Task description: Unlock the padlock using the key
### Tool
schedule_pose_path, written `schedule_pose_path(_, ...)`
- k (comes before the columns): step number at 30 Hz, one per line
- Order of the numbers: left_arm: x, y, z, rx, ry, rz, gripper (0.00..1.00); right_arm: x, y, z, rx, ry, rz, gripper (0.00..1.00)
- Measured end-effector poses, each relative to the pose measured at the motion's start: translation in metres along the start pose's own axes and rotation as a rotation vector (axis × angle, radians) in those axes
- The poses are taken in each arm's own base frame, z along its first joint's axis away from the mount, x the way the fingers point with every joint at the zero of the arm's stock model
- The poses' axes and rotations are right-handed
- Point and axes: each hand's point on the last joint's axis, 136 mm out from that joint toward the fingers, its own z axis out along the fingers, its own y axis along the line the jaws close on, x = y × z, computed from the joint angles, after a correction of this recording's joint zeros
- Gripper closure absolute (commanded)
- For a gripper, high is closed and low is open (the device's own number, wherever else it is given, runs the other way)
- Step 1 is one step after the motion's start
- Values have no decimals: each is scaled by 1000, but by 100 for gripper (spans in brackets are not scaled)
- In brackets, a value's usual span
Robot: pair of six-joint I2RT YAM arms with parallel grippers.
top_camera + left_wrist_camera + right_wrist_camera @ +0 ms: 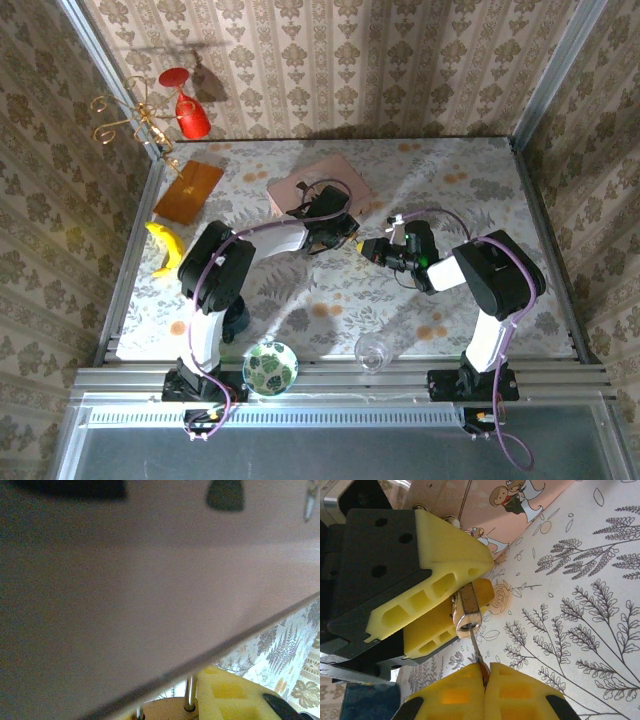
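Brass-coloured metal padlock (466, 611): pinched between the left gripper's (481, 580) yellow fingers, just off the pink box (485, 515), over the floral tablecloth (580, 605).
Thin key (475, 650): shaft at the padlock's keyhole, clamped tight in the right gripper (485, 679).

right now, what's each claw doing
left claw: closed, holding the padlock
right claw: closed, holding the key
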Motion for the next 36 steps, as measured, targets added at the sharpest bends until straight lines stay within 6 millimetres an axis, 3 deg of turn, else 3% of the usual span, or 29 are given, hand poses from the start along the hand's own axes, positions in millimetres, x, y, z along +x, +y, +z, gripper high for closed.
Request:
schedule_pose_path(24, 9, 4, -5, -51, 48, 18, 100, 8, 8, -4, -65, 68, 185, 99)
schedule_pose_path(28, 24, 3, -9, -68, 108, 61, 100, 7, 11, -5, -77, 81, 191, 100)
schedule_pose_path(36, 30, 9, -12, -98, 149, 103, 100, 15, 10, -8, -88, 131, 194, 100)
